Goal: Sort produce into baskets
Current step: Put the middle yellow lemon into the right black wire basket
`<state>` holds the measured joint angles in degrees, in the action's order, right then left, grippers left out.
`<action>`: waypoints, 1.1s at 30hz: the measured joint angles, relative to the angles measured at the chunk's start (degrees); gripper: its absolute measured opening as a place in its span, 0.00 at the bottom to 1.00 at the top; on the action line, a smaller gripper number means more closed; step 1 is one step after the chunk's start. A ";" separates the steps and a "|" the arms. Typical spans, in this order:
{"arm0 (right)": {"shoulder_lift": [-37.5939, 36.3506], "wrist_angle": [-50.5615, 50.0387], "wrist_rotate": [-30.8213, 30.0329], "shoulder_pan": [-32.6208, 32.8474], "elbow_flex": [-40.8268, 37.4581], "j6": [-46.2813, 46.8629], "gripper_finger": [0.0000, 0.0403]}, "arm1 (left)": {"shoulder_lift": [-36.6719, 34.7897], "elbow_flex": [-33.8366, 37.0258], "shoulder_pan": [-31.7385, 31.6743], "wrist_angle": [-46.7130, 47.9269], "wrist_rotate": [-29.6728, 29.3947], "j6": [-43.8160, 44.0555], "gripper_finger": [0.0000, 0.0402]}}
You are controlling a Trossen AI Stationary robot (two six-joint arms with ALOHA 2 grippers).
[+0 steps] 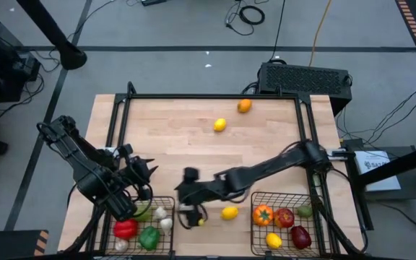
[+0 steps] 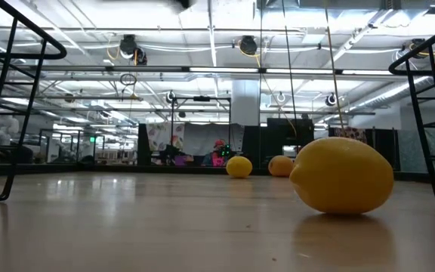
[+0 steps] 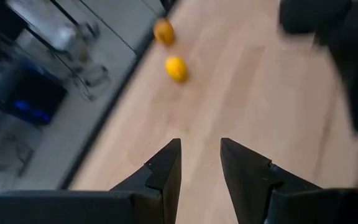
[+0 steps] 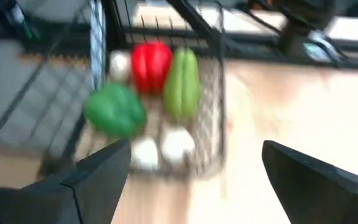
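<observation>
Two black wire baskets stand at the table's near edge. The left basket (image 1: 144,225) holds a red pepper (image 4: 151,65), green peppers (image 4: 114,111) and white garlic bulbs (image 4: 176,144). The right basket (image 1: 284,227) holds an orange tomato (image 1: 263,214), a red apple (image 1: 284,217), a lemon and more. One lemon (image 1: 229,212) lies on the wood between the baskets. Just to its left my right gripper (image 1: 190,215) hovers open and empty, facing the left basket. My left gripper (image 3: 201,149) hangs open and empty over the left basket's far rim (image 1: 141,172).
A second lemon (image 1: 219,125) and an orange (image 1: 244,105) lie on the wood near the far edge. A black frame (image 1: 208,97) runs round the table. The wood between the far fruits and the baskets is bare.
</observation>
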<state>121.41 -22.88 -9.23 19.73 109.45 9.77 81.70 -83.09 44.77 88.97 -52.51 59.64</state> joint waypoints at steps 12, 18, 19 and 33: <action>-19.14 -56.39 -46.53 10.94 -0.02 25.18 0.88 | 2.33 0.00 -15.20 -17.67 -12.65 -27.80 0.30; -20.97 -67.06 -52.64 14.18 -1.37 36.45 0.88 | 3.88 -0.02 -31.67 -42.09 3.49 -43.89 0.30; -21.21 -66.98 -52.29 14.20 -2.00 35.56 0.88 | 4.44 0.00 -34.05 -44.60 6.72 -44.80 0.30; -22.92 -67.12 -50.59 18.91 -9.05 34.80 0.88 | 22.19 0.00 -53.45 -68.83 21.34 -42.10 0.49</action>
<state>98.49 -90.00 -59.82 38.64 100.40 44.57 103.89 -83.09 -8.68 20.14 -31.17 17.54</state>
